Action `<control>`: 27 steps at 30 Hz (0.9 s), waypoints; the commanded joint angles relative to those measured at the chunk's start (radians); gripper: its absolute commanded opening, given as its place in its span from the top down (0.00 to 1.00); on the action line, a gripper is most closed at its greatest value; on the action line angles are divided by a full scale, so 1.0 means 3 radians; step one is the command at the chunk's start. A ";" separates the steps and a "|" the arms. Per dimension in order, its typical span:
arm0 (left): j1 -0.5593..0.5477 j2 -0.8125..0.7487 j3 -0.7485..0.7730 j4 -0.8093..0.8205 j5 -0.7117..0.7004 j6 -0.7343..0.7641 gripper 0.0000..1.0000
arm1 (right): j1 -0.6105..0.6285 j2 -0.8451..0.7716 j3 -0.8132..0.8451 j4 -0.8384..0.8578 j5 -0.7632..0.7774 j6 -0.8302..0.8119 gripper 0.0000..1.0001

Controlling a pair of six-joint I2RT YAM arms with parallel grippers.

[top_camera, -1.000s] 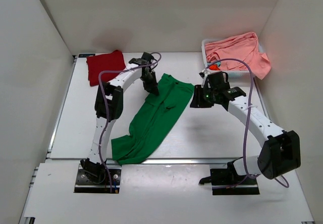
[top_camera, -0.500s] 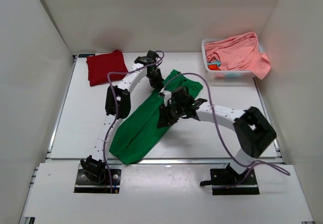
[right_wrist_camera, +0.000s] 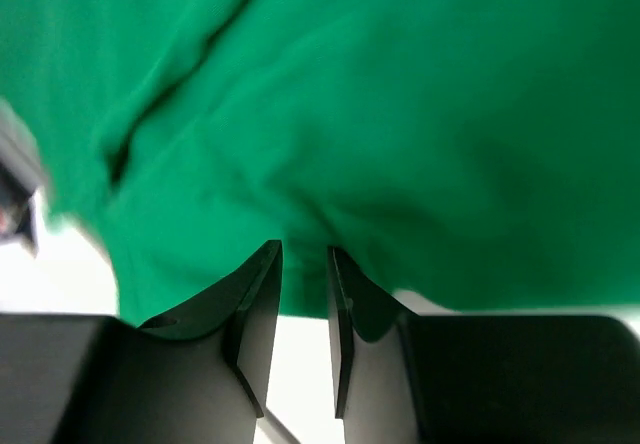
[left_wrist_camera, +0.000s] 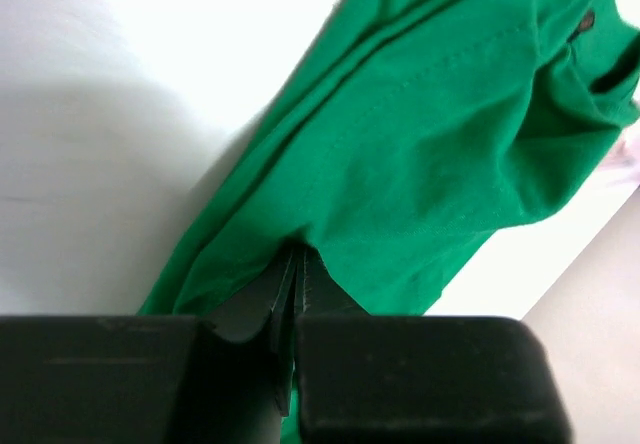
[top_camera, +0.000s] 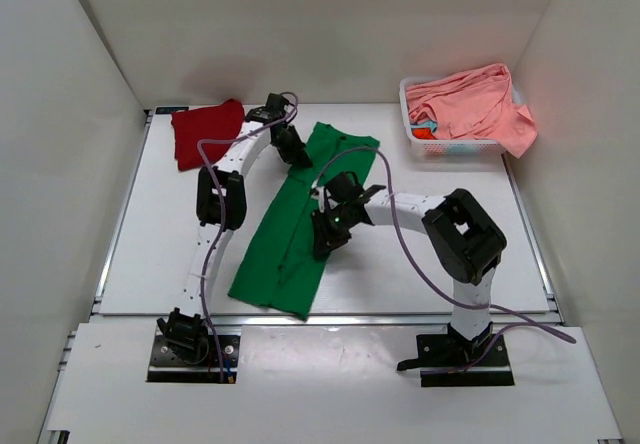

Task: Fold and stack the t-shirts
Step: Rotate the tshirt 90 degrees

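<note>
The bright green t-shirt (top_camera: 300, 214) lies as a long folded strip running from the back middle to the near edge of the table. My left gripper (top_camera: 291, 150) is shut on its far left edge; in the left wrist view the jaws (left_wrist_camera: 297, 259) pinch green cloth (left_wrist_camera: 440, 124). My right gripper (top_camera: 325, 234) is at the strip's right edge, halfway along. Its jaws (right_wrist_camera: 305, 254) stand a narrow gap apart with no cloth nipped at the tips. The dark red t-shirt (top_camera: 206, 132) lies folded at the back left. The salmon pink t-shirt (top_camera: 470, 104) is heaped in the basket.
The white lattice basket (top_camera: 455, 147) stands at the back right, with the pink cloth hanging over its right side. White walls close in the table on the left, back and right. The purple cable of the right arm loops above the green shirt.
My left gripper has moved back with the shirt's top edge. My right gripper has come from the right onto the shirt's right edge. The shirt now lies straighter and narrower.
</note>
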 commanded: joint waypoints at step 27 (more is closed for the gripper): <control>0.0327 -0.0258 0.0154 0.1376 0.0811 -0.0704 0.77 | -0.0452 -0.0494 0.0719 -0.0919 0.0935 -0.0739 0.69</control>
